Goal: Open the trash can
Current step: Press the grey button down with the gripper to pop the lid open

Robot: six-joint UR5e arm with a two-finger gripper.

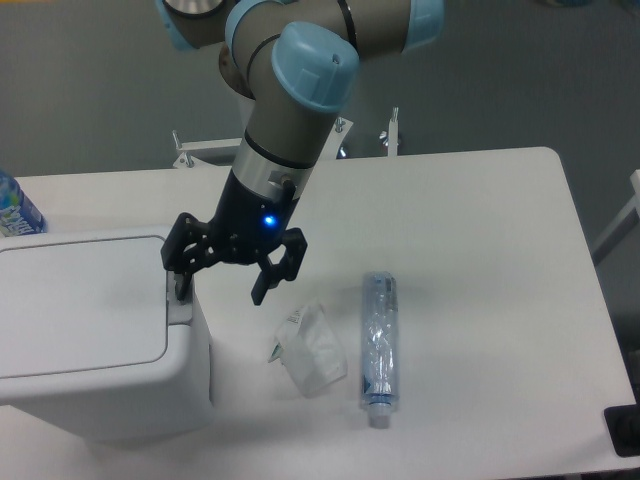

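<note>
Large boxy white plastic trash can [85,335] at left edge of white counter [470,250], flat lid down, grey latch button at its right rim. Black two-finger pincer [222,285] spread wide, holding nothing; one fingertip [180,287] at the latch, whether in contact not resolvable, other finger hanging off the can's side. Step in hand: pressing the latch, lid not yet released. Next move likely calls for a short, straight downward push on the button, no sideways drift. Crumpled clear plastic wrapper [312,350] and clear plastic bottle [378,345] lying just right of the can.
</note>
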